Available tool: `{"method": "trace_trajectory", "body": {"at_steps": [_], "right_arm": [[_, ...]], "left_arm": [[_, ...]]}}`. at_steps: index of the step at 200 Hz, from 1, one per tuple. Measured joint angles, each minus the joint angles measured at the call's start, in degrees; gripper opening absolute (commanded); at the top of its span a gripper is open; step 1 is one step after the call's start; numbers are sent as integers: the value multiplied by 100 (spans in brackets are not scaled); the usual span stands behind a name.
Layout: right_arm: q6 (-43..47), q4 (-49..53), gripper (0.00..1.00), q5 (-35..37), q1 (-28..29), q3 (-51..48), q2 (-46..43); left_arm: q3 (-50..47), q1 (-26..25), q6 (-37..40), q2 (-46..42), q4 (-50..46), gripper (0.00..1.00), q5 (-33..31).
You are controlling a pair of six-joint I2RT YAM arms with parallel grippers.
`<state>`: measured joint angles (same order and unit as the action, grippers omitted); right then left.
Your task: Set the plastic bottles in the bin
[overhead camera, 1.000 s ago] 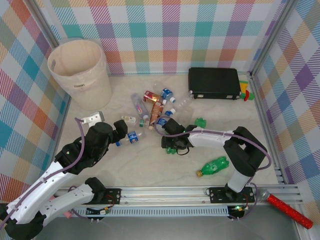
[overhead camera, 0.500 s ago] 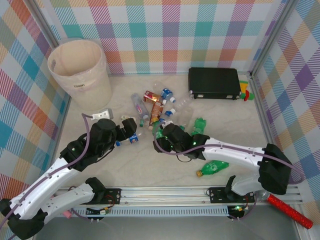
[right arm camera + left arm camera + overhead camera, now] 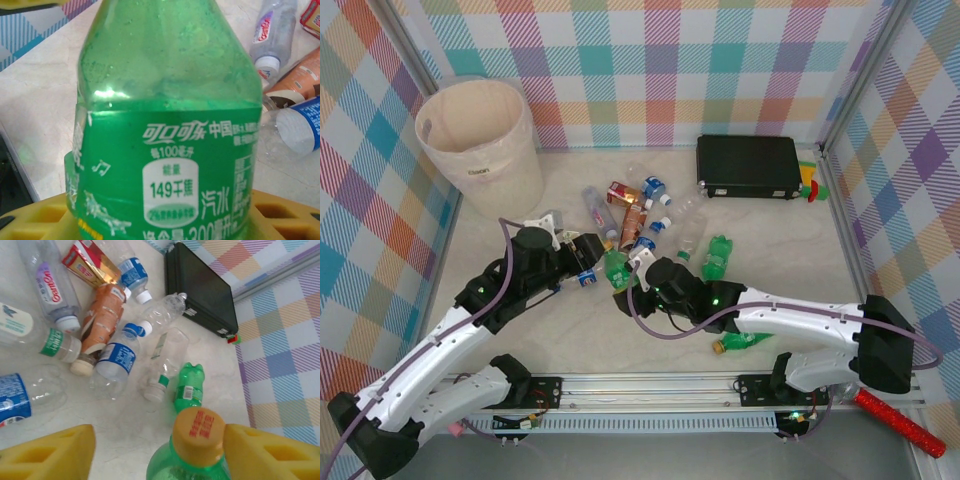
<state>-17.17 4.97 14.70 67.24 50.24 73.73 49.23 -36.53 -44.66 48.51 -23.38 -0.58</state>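
- Your right end effector (image 3: 628, 283) is gripping the green plastic bottle with the yellow cap (image 3: 170, 100) low on its body. Over the last second it has been swinging that bottle out of the pile and leftward, toward the tall cream-beige round bin (image 3: 495, 175).
- The bottle is now sitting well apart from the bin, off its near-right side, with the cap pointing toward your left arm.
- Your left end effector (image 3: 585, 252) has been reaching out from beside the bin to meet it. Its jaws, wide a second ago, are narrowing around the cap. One yellow finger (image 3: 270, 450) is sitting just beside the cap, while the other is showing a clear gap, so it is open and not yet clamping.
- You are probably setting up a handover. The left arm is working nearer the bin, so passing the bottle across should be shortening the carry.
- You are risking a drop if the right side is letting go before the left has closed.
- The other plastic bottles (image 3: 640, 215) are lying on the table (image 3: 570, 340), some of them closer to the bin than the held one, so most of the job is remaining.
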Motion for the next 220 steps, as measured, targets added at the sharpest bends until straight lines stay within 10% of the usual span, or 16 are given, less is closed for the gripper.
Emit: {"method": "trace_trajectory", "body": {"at_steps": [89,178,220], "right_arm": [[101,-28,57,-87,35,-4,-111],[116,-48,57,-83,33,-4,-111],[46,-72,93,-90,35,-4,-116]], "left_arm": [[-304,96,-98,129,984,51,1029],[-304,107,9,129,1025,18,1152],[-302,107,72,125,994,8,1147]]}}
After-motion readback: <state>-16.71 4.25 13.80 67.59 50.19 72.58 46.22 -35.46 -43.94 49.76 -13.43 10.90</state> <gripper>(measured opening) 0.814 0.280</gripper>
